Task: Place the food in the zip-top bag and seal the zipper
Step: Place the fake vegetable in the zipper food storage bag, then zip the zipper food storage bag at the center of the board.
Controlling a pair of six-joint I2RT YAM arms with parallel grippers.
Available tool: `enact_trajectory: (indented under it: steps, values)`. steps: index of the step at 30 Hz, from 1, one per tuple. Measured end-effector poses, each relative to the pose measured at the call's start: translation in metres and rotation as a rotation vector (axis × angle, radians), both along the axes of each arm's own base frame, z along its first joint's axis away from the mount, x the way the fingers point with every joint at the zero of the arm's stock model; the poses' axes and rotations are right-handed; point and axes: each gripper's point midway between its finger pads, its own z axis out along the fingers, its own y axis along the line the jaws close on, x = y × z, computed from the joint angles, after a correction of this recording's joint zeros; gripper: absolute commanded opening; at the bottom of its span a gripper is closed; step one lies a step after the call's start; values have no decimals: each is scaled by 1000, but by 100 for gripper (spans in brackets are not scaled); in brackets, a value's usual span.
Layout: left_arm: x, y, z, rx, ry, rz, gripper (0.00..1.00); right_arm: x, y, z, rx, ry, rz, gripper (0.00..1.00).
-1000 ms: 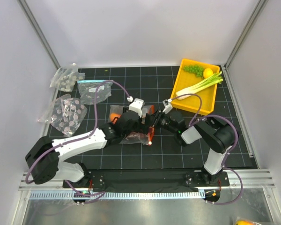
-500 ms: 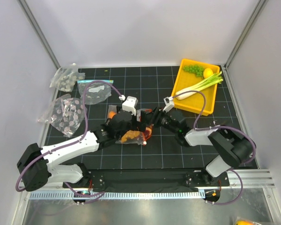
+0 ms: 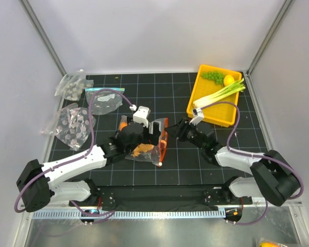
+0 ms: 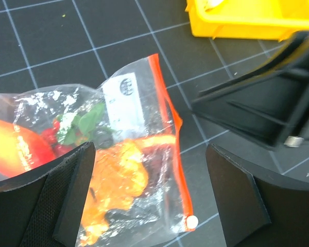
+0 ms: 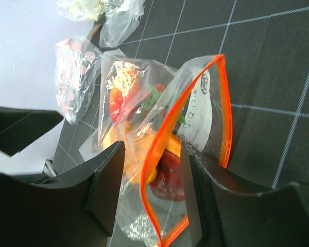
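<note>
The zip-top bag (image 3: 144,150) is lying on the black gridded mat between the two arms. The food (image 4: 108,170) is already sitting inside it: orange carrot pieces (image 4: 121,188), a red tomato (image 4: 13,146) at the closed end, green bits (image 4: 85,126), and a dark-red slab (image 5: 170,177) near the mouth. The zipper (image 4: 167,118) is facing the right arm, which I judge is putting the open edge within reach of both claws.

The left gripper (image 4: 150,152) is hovering over the bag with its fingers spread wide, straddling the filled part and gripping nothing. It is probably standing ready to pin the bag while the strip gets pressed. The right gripper (image 5: 152,149) is holding its fingers apart too, with the orange-red strip passing through the gap between them (the two lips are bowing away from each other there, so the mouth is gaping, not sealed). In my judgement loading is finished and sealing is what is left. The yellow tray (image 3: 196,85) is sitting well apart at the far right and is taking no part in this step.

From above, the two wrists are covering much of the bag, so whether any finger is actually touching the plastic is hard to tell. The left wrist view is cutting the tomato off at the frame edge, and its own finger is hiding the bag's lower left corner. In the right wrist view the strip's lower end is running out of the frame. A small white tab (image 4: 192,222) is showing at one end of the strip.
</note>
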Motion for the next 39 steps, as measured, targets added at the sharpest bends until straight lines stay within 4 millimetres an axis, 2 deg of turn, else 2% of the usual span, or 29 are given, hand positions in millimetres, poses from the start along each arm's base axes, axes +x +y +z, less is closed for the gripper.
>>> enact_trajectory:
  steps: [3, 8, 12, 16, 19, 20, 22, 23, 24, 27, 29, 31, 35, 39]
  values:
    - [-4, 3, -6, 37, 7, -5, 91, -11, -7, 2, -4, -1, 3, 57]
    - [-11, 7, -2, 60, -3, -18, 93, -28, -13, -11, -29, 56, 9, 56]
    - [-16, 14, 8, 55, -15, -24, 92, -57, 8, -36, -95, 123, 104, 55]
    - [-22, 24, 6, 96, -8, -33, 93, -83, 34, -66, -183, 198, 209, 53]
    - [-30, 36, 2, 106, -6, -36, 93, -94, 48, -83, -238, 234, 255, 39]
    - [-33, 40, 0, 107, -5, -37, 93, -96, 51, -86, -248, 239, 261, 29]
    - [-39, 47, -4, 101, -7, -40, 93, -99, 57, -90, -267, 242, 275, 20]
    - [-42, 49, -8, 102, -3, -47, 93, -100, 58, -91, -272, 242, 278, 11]
    - [-45, 51, -11, 101, 1, -56, 91, -101, 59, -92, -276, 240, 280, 8]
    - [-50, 49, -20, 111, 12, -95, 86, -103, 59, -88, -276, 235, 278, 1]
    - [-55, 41, -26, 128, 15, -138, 85, -101, 56, -78, -271, 218, 261, 1]
    - [-63, 27, -30, 153, 3, -201, 85, -98, 52, -59, -252, 178, 241, 1]
    - [-93, -7, -38, 205, -60, -388, 86, -85, 39, -14, -232, 66, 168, 1]
    - [-106, -22, -45, 201, -129, -504, 85, -72, 25, 5, -219, 35, 120, 1]
